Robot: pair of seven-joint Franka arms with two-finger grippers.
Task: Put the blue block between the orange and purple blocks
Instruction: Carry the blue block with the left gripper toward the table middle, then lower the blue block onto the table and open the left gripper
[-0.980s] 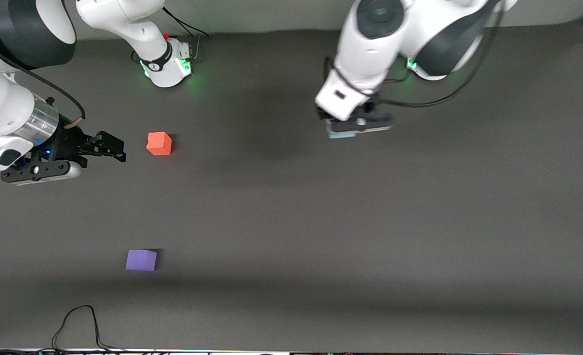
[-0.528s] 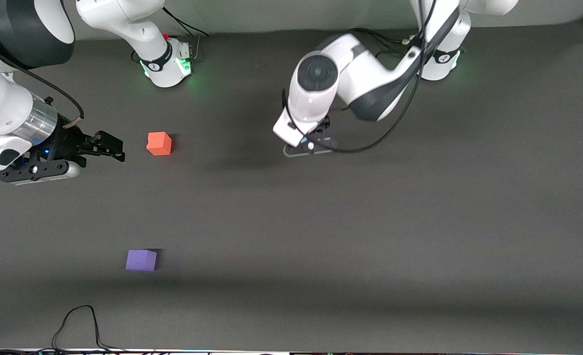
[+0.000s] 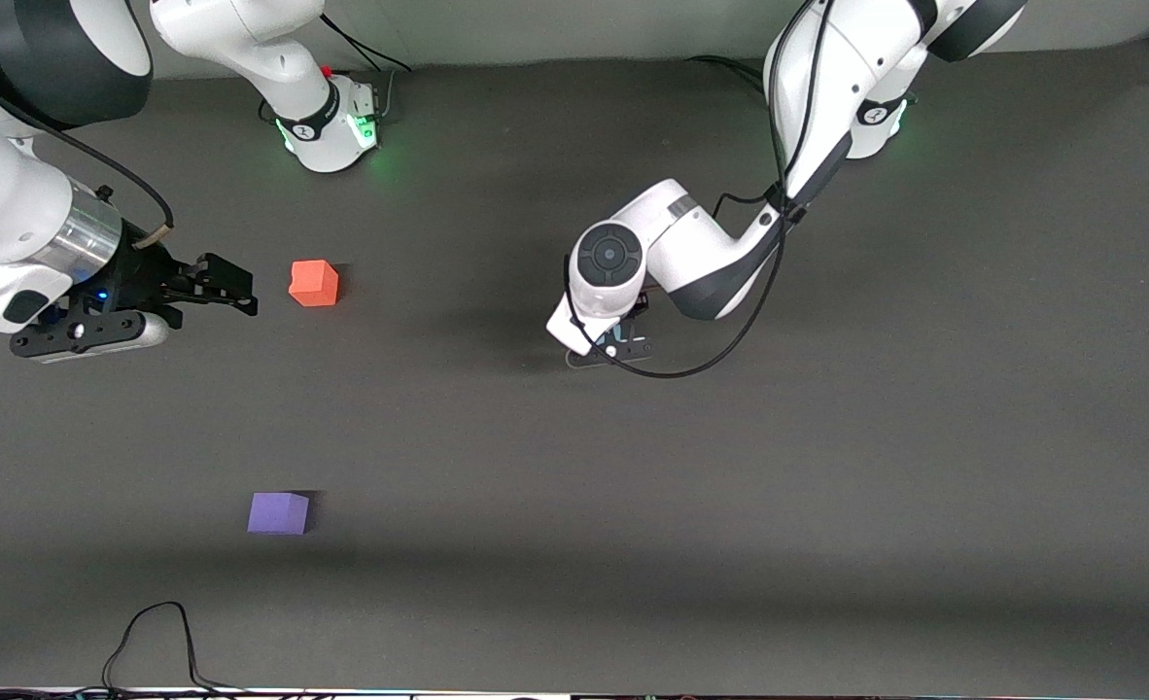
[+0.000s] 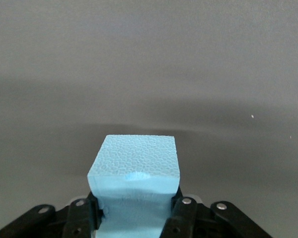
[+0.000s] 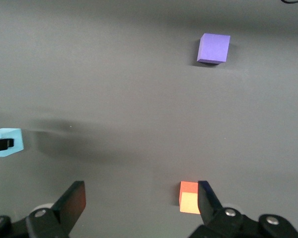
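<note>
The front view hid what the left wrist view showed, the blue block (image 4: 135, 166) clamped in the left end effector (image 4: 136, 208) over mid-surface, while the waiting right end effector (image 5: 139, 198) gaped beside the orange block (image 3: 313, 283), the purple block (image 3: 278, 512) nearer the camera.

Dark grey matte table (image 3: 827, 486), pale wall (image 3: 536, 29) above, black cable (image 3: 161, 632) at the near edge
</note>
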